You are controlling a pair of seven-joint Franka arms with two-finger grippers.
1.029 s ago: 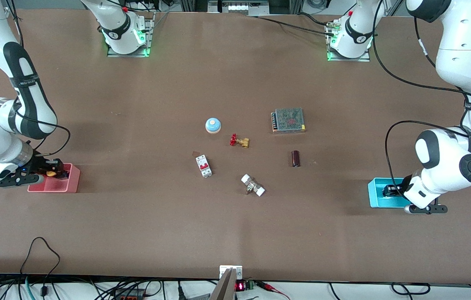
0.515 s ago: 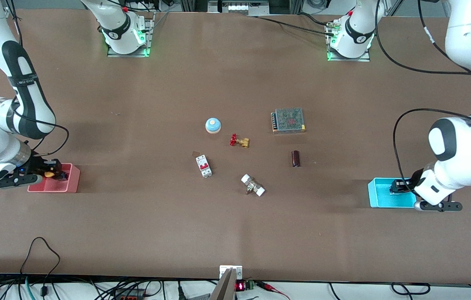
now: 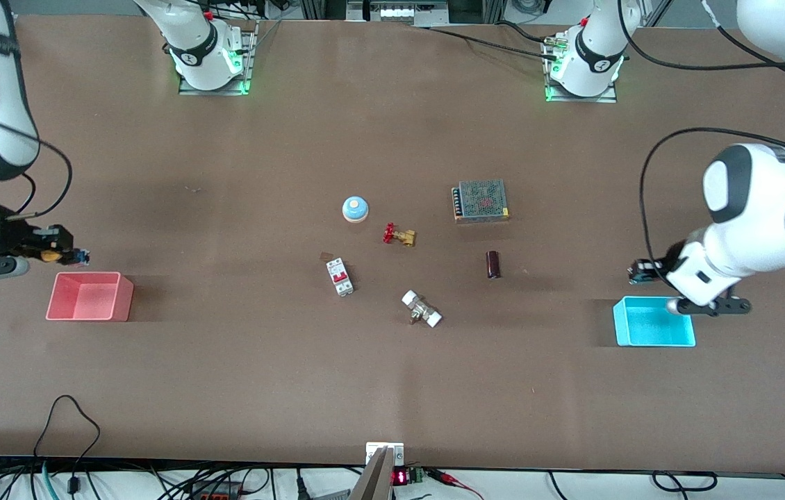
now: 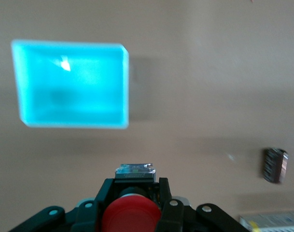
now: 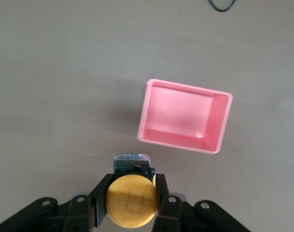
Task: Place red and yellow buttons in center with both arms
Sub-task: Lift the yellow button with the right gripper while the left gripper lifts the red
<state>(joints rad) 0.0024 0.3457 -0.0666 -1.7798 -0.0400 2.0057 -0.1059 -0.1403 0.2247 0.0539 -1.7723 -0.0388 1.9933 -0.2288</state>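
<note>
My left gripper (image 3: pixel 645 271) is shut on the red button (image 4: pixel 132 213) and holds it in the air over the table beside the cyan bin (image 3: pixel 653 330). In the front view the button shows only as a small dark base (image 3: pixel 640 271). My right gripper (image 3: pixel 59 254) is shut on the yellow button (image 3: pixel 51 255), up in the air over the table beside the pink bin (image 3: pixel 90 296). In the right wrist view the round yellow cap (image 5: pixel 131 200) sits between the fingers. The center of the table (image 3: pixel 399 278) is brown tabletop with small parts on it.
A blue-domed bell (image 3: pixel 355 208), a brass valve with a red handwheel (image 3: pixel 398 235), a white circuit breaker (image 3: pixel 340 276), a white-ended fitting (image 3: pixel 421 308), a dark cylinder (image 3: pixel 493 264) and a metal power supply (image 3: pixel 480 200) lie around the middle. Both bins look empty.
Both grippers have lifted out of their bins with the buttons held. The left gripper rose from the cyan bin, the right gripper from the pink bin.
</note>
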